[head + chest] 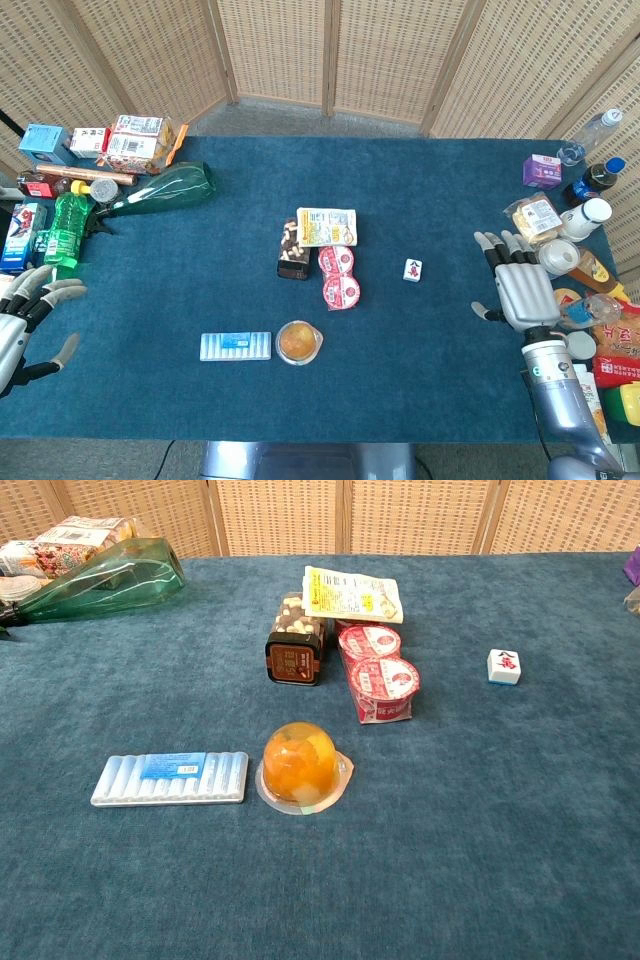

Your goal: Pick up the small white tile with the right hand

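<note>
Lying well apart to the left of the spread, empty right hand [522, 290], the small white tile [412, 269] sits nearer it than the left hand [25, 315].

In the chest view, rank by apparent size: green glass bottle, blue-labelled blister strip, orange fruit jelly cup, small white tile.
1. green glass bottle
2. blue-labelled blister strip
3. orange fruit jelly cup, though it sits nearer the camera
4. small white tile

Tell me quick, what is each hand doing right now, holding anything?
Left hand: open, fingers spread, holding nothing.
Right hand: open, fingers apart, holding nothing; the small white tile lies untouched on the table.
</note>
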{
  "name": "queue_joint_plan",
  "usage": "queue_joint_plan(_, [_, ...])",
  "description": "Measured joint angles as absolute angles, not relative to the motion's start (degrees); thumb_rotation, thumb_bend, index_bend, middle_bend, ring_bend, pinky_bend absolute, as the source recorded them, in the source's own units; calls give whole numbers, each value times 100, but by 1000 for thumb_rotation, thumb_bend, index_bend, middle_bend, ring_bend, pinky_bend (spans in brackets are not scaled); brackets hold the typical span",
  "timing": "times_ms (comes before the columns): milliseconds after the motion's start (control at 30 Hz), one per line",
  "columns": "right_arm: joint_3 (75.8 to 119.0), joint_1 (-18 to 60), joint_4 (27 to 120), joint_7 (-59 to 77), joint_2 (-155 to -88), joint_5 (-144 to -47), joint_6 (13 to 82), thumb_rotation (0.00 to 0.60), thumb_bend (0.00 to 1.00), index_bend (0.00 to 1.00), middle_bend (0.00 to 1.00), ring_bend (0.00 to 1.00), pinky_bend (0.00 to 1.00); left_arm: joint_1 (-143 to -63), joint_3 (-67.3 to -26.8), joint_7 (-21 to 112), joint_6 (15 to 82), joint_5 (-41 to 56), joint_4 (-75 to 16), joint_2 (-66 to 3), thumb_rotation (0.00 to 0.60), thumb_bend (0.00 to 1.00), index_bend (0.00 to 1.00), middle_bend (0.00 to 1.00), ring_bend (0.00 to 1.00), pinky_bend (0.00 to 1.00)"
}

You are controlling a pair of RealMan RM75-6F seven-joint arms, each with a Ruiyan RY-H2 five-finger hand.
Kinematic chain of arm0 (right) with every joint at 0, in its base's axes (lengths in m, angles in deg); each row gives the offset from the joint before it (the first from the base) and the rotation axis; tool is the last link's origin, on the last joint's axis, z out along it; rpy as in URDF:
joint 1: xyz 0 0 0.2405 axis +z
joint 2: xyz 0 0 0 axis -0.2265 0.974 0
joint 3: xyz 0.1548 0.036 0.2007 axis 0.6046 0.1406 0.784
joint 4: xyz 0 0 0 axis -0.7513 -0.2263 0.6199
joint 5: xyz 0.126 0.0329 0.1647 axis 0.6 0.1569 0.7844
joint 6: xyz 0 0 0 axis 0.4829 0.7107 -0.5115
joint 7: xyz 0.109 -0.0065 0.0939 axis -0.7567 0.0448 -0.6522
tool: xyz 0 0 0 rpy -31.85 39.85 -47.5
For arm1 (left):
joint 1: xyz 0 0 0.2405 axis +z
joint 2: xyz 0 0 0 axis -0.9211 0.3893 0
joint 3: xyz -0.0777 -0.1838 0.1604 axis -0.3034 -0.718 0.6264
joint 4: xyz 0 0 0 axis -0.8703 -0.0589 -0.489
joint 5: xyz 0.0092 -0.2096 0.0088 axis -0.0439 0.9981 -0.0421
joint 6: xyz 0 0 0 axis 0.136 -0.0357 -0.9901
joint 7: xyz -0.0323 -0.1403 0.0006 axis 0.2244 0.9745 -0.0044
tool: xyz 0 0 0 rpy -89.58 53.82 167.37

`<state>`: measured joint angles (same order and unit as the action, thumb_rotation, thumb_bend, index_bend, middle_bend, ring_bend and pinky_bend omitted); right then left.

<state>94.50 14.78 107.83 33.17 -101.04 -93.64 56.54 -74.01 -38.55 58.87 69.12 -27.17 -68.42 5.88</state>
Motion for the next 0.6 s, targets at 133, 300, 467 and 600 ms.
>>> queue_joint_plan(133, [9442,1431,10791,3253,-10142,-9385,5621,600,185,0,33,0,0,-7426,-3851,5896,6872,-2711,-6838,571,600,479,242,248,0,0])
queue_joint_plan(300, [9450,1410,10797,3129,-10156,-9517,5570,600,184,0,34,0,0,-7405,-3849,5891,6940,-2728,-6828,574,600,477,240,248,0,0])
queue_joint_plan(467, [9533,1475,10767,2961,-10189,-9621,5396,600,186,0,99,0,0,-7426,-3857,5906,6940,-2755,-6828,618,600,478,240,248,0,0])
queue_joint_plan(600, [9619,1633,10699,2890,-10249,-9520,5067,600,185,30,107,0,0,-7455,-3883,5911,6963,-2810,-6854,653,600,477,239,248,0,0])
